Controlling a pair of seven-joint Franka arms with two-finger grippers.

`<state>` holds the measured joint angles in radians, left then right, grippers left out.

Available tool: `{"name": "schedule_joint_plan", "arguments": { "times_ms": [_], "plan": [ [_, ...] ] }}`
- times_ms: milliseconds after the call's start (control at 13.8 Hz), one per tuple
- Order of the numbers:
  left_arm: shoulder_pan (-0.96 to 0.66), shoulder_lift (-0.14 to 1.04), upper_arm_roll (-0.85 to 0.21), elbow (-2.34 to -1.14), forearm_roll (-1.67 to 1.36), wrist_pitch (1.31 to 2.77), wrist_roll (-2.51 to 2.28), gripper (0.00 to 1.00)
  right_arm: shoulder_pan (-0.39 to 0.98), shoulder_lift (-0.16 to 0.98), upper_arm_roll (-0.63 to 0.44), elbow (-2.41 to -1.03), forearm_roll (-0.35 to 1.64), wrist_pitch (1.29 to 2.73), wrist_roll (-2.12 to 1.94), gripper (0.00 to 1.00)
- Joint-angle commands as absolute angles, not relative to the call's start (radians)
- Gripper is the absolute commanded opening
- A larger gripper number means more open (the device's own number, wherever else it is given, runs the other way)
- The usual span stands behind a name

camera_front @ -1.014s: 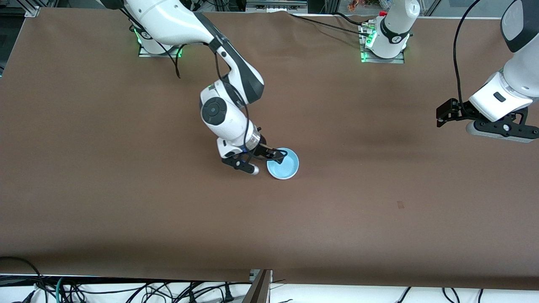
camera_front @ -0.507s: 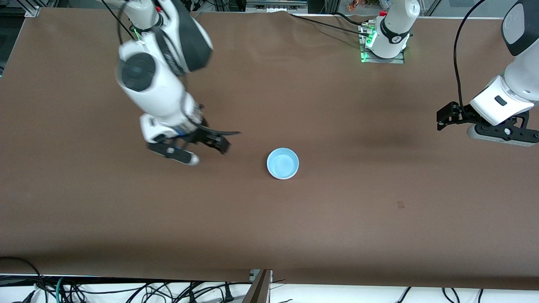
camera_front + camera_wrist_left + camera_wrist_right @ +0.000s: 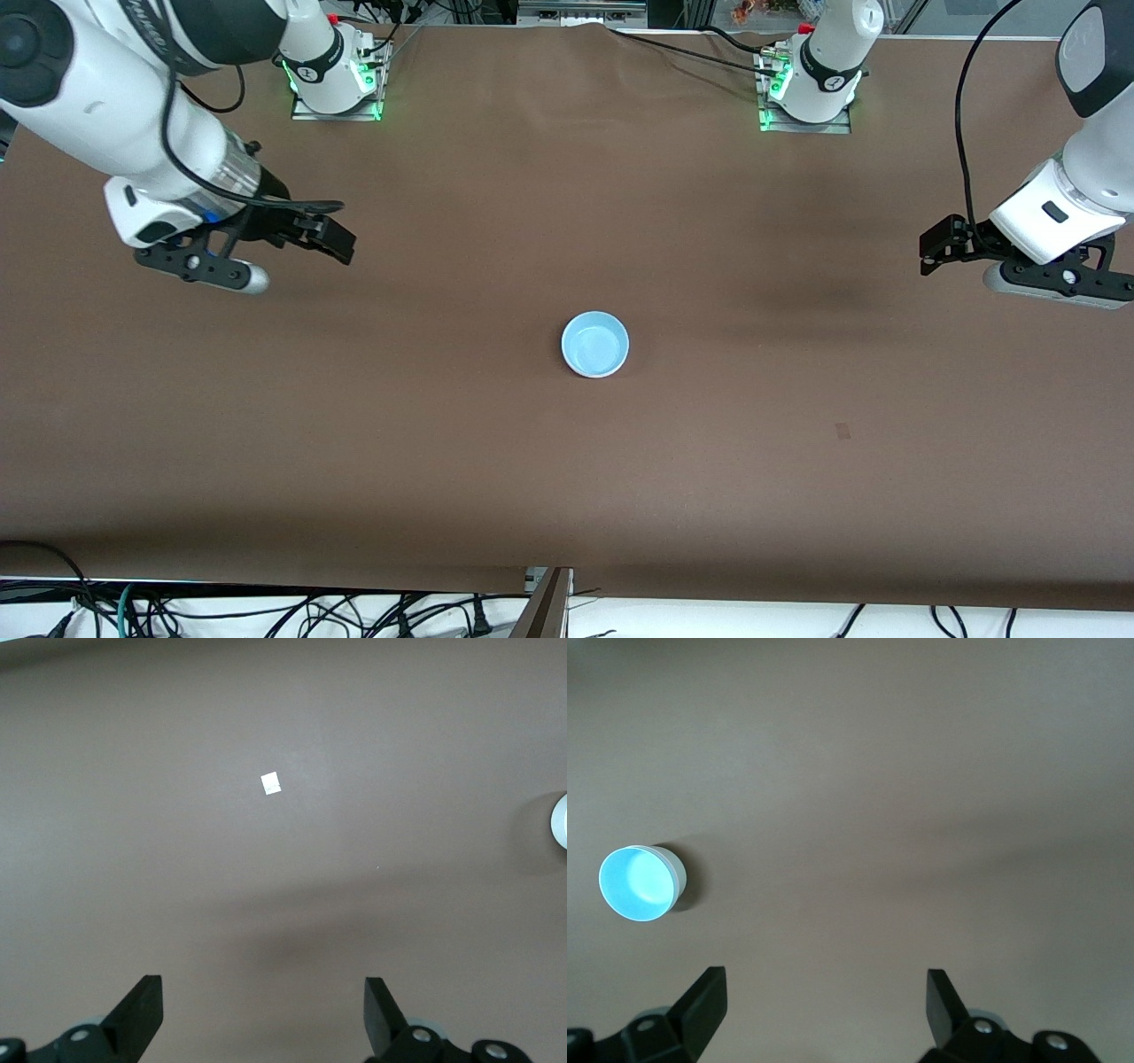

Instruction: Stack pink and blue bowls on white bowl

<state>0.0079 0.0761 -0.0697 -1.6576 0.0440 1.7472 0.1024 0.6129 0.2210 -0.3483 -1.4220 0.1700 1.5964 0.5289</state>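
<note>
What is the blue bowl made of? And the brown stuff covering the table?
The blue bowl looks like smooth plastic: even colour, thin rim, soft shine inside. A white wall shows below its rim. The table cover looks like matte brown cloth or paper, dull and slightly rippled; I can't tell which.

Both arms wear glossy white shells with dark grey joints – black cables trail alongside. The right gripper [image 3: 314, 232] and left gripper [image 3: 941, 240] are black; green lights glow at both bases.
</note>
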Motion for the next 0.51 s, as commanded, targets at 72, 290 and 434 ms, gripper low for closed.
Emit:
{"name": "schedule_joint_plan", "arguments": {
  "times_ms": [72,290,434],
  "plan": [
    [0.002,0.095,-0.067,-1.624,0.055,1.736,0.115,1.00,0.585,0.108,-0.368,-1.575,0.175,1.632,0.476,0.99],
    [0.002,0.094,-0.067,-1.624,0.055,1.736,0.115,1.00,0.461,0.049,-0.272,-1.644,0.158,1.638,0.353,0.99],
    [0.002,0.094,-0.067,-1.624,0.055,1.736,0.115,1.00,0.323,0.048,-0.110,-1.647,0.108,1.638,0.328,0.99]
  ]
}}
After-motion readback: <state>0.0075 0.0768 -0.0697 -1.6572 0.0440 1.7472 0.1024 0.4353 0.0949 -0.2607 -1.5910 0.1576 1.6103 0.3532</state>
